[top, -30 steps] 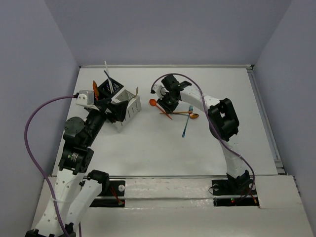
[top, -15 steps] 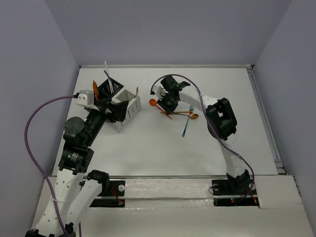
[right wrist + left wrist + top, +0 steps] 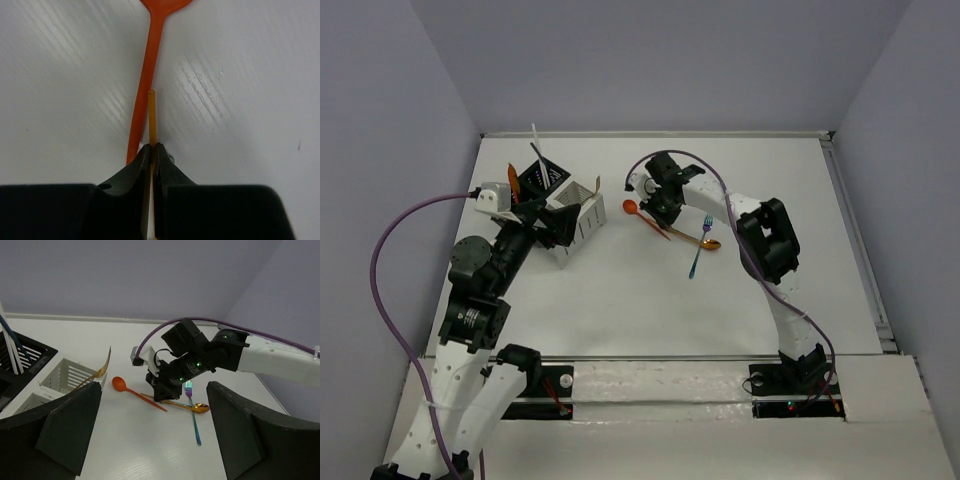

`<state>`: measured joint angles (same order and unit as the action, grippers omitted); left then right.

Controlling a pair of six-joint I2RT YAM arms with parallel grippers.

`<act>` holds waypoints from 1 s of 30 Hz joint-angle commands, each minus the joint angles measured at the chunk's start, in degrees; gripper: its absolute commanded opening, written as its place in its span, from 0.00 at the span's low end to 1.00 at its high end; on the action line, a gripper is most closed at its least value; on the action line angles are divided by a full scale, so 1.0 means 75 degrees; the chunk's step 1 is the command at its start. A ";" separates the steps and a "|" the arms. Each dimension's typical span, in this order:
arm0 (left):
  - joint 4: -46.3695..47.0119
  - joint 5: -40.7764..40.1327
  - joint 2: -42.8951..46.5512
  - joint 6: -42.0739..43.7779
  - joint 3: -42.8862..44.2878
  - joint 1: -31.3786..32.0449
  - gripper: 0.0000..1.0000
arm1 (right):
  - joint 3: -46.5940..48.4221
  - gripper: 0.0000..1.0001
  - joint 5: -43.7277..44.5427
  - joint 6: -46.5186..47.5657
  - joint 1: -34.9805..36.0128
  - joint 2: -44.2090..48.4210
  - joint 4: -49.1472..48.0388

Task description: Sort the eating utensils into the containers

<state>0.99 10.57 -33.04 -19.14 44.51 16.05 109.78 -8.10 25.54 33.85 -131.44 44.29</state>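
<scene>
The gold spoon (image 3: 151, 107) lay on the white surface (image 3: 650, 300) right of centre, a thin wooden chopstick pinched between the fingers of the right tool (image 3: 151, 150), which were pressed together on it. The orange spoon (image 3: 147, 75) lay just beside it, its handle running close alongside, the orange bowl pointing away to the left. An iridescent teal fork (image 3: 697, 252) rested near the gold spoon's bowl. Well apart to the left stood the white caddy (image 3: 588, 215) with a gold utensil leaning in it, and the black caddy (image 3: 548, 177) behind it holding several pieces. The left tool (image 3: 557, 228) hung near the white caddy, spread wide and holding nothing.
</scene>
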 commanded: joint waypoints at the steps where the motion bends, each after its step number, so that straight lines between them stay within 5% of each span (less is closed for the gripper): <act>1: 0.0395 0.0161 -0.0048 0.0044 -0.0017 0.0016 0.99 | 0.0071 0.07 0.0201 0.0134 0.0046 0.0531 -0.0397; 14: 0.0418 0.0079 -0.0236 0.0044 -0.0052 0.0016 0.98 | -0.1370 0.07 0.0271 -0.0593 0.0046 0.2113 -0.2236; 30: 0.0875 0.1543 -0.1559 -0.0612 -0.0239 0.0016 0.84 | -0.4780 0.07 -0.1686 -0.3791 0.0631 0.5501 -0.6666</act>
<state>3.09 17.02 -43.20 -21.47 44.18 16.05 77.12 -16.75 4.64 35.48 -94.06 7.84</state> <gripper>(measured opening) 0.856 0.094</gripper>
